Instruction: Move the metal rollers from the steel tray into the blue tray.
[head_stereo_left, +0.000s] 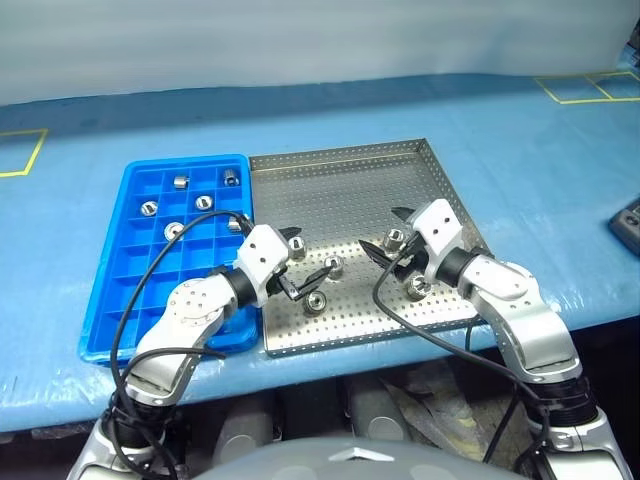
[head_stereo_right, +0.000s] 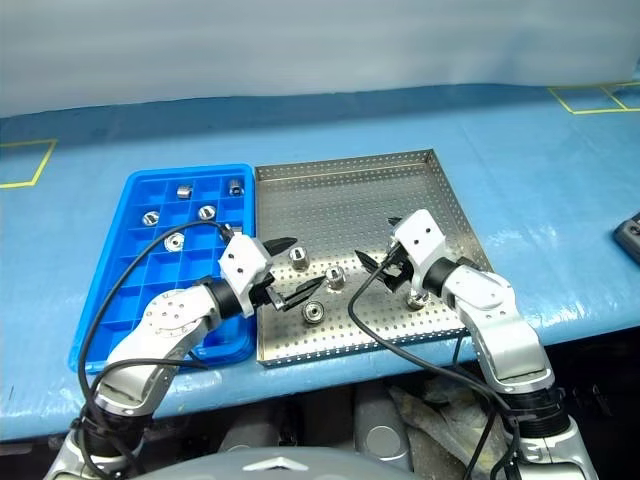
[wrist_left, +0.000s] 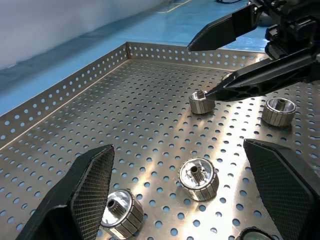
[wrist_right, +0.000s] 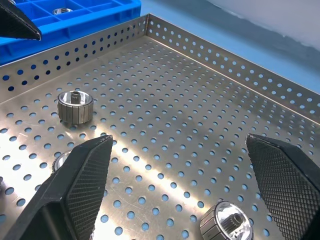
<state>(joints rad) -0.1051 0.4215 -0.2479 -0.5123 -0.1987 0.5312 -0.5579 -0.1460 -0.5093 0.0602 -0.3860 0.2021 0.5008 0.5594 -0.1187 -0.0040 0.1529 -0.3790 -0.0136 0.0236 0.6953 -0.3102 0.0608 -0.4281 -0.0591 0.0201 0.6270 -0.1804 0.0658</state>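
Steel tray (head_stereo_left: 345, 180) sits mid-table, blue tray (head_stereo_left: 130, 270) touching its left rim; both my arms hover low over the steel tray's near half. My left gripper (head_stereo_left: 305, 262) has its jaws spread wide, holding nothing, and my right gripper (head_stereo_left: 388, 238) is the same, wide and empty. About five metal rollers (head_stereo_left: 334, 265) remain loose on the steel tray, a few more sit already in blue tray cells. Next pick, as I judge it: drop straight over one roller, straddle it, close on the ribbed sides, keep clear of neighbours and the other arm. Head views give the layout and the filled cells; left wrist view shows the roller (wrist_left: 199, 178) between my fingers (wrist_left: 87, 190) and the right fingertips near another roller (wrist_left: 201, 101); right wrist view shows a roller (wrist_right: 75, 105) standing upright.
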